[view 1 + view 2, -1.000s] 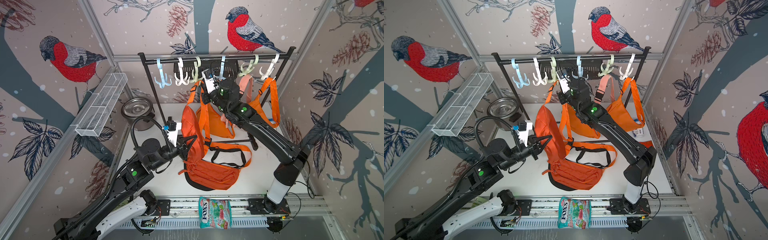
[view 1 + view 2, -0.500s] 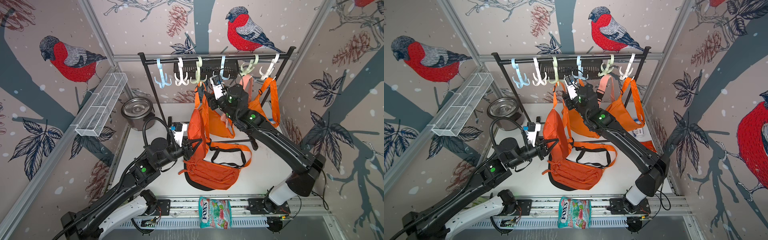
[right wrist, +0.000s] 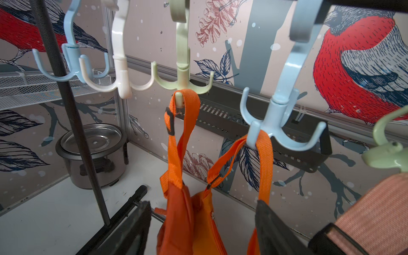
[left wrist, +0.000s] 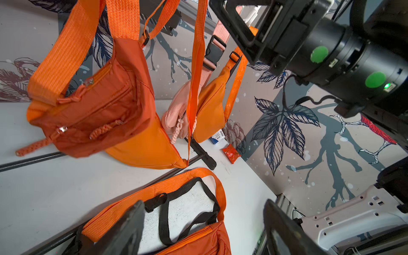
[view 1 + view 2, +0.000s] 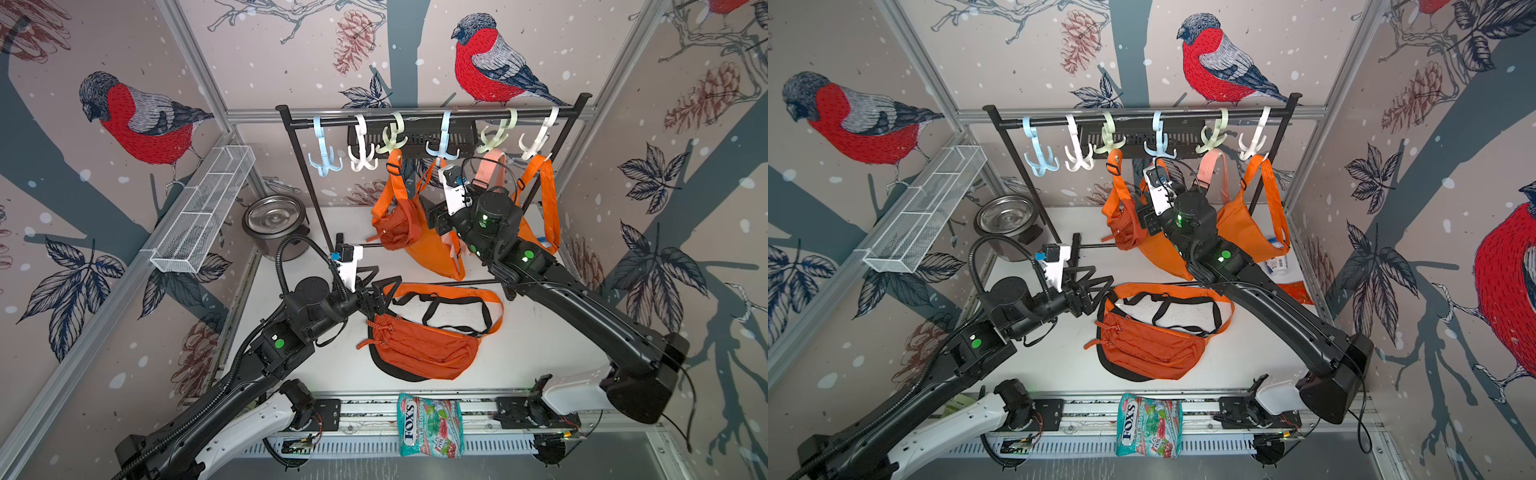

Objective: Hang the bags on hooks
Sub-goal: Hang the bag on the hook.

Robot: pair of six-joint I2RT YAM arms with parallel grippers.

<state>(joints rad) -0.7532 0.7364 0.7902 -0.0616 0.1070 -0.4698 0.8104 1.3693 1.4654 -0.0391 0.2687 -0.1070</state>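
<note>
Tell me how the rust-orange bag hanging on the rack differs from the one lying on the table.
The hanging bag dangles by its orange strap from the pale green hook; the table bag lies flat on the table. The table bag's orange strap sprawls in a loop around black straps; the hanging bag's strap is pulled taut upward. Both are rust-orange pouches.

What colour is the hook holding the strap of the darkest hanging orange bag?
The hook is pale green, clearest in the right wrist view.

Steel pot (image 5: 274, 224) in rear corner; wire basket (image 5: 199, 216) on side wall; sweets packet (image 5: 430, 424) on front rail.
</note>
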